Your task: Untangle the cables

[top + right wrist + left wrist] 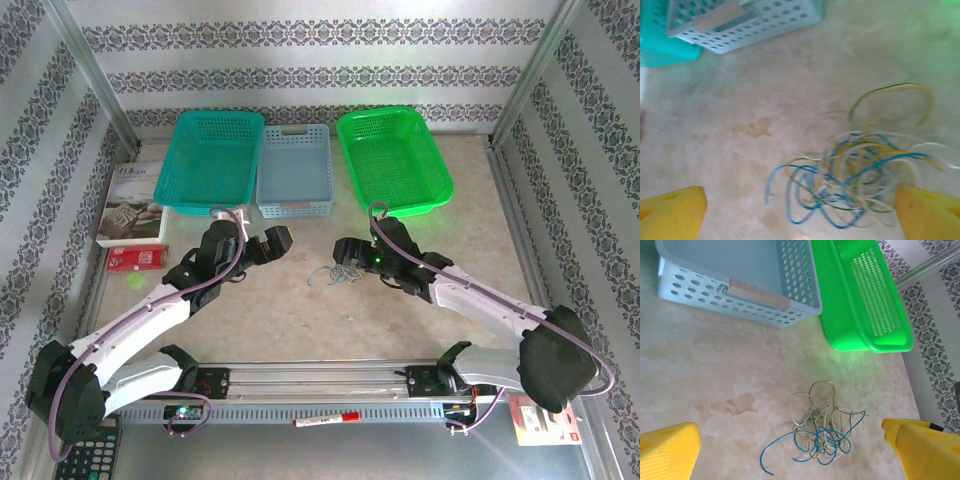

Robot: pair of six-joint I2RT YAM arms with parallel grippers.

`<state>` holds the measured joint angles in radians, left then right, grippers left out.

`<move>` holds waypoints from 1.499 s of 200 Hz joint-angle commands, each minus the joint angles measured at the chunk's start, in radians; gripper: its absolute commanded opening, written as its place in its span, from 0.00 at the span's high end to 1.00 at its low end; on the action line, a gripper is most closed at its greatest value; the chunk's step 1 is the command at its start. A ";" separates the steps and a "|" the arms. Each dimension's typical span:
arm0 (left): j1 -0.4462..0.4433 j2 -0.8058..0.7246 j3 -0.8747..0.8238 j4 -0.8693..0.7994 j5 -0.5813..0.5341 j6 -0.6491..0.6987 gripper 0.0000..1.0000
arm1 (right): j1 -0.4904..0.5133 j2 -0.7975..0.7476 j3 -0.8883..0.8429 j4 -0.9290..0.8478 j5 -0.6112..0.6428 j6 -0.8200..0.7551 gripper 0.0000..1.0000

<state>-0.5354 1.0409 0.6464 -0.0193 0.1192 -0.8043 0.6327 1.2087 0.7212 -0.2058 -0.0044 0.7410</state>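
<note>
The cables point(328, 277) lie in a small pile mid-frame in the top view, between the left gripper point(272, 243) and right gripper point(347, 256), both wide open and holding nothing. They look light, thin and bendy, so a loose end sticking out of the pile seems best to pinch. The teal basket point(215, 117), blue basket point(293, 208) and green basket point(440, 190) at the top hold nothing.

Cables point(860, 172) blurred in right wrist view, strands too small from top; calculator point(98, 452) cut off at btm edge.
</note>
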 commanded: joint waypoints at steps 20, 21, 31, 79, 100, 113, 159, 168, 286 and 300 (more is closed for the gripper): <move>-0.014 0.057 -0.004 -0.071 0.058 -0.046 0.07 | 0.001 0.006 0.057 -0.215 0.290 -0.095 0.02; -0.015 0.059 -0.004 -0.073 0.059 -0.046 0.08 | 0.000 0.006 0.058 -0.214 0.288 -0.098 0.02; -0.029 0.077 0.000 -0.094 0.057 -0.051 0.10 | -0.024 0.004 0.054 -0.191 0.211 -0.159 0.02; -0.145 0.188 0.052 -0.185 -0.037 -0.049 0.23 | -0.093 -0.082 -0.110 0.105 0.079 -0.135 0.02; -0.194 0.257 0.072 -0.185 -0.064 -0.075 0.28 | -0.110 -0.089 -0.108 0.108 0.017 -0.164 0.02; -0.218 0.298 0.083 -0.179 -0.085 -0.093 0.31 | -0.110 -0.090 -0.105 0.098 0.006 -0.176 0.02; -0.309 0.459 0.237 -0.276 -0.228 0.037 0.39 | -0.134 -0.066 -0.107 0.093 -0.098 -0.199 0.06; -0.324 0.484 0.265 -0.288 -0.259 0.080 0.41 | -0.145 -0.064 -0.111 0.094 -0.125 -0.198 0.08; -0.391 0.587 0.308 -0.335 -0.324 0.166 0.58 | -0.248 -0.103 -0.146 0.105 -0.224 -0.185 0.11; -0.394 0.595 0.308 -0.335 -0.325 0.163 0.58 | -0.248 -0.098 -0.149 0.107 -0.231 -0.180 0.11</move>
<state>-0.9096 1.6138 0.9485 -0.3088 -0.1711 -0.6655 0.3885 1.1069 0.5819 -0.1211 -0.2062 0.5648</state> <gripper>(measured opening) 0.425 0.894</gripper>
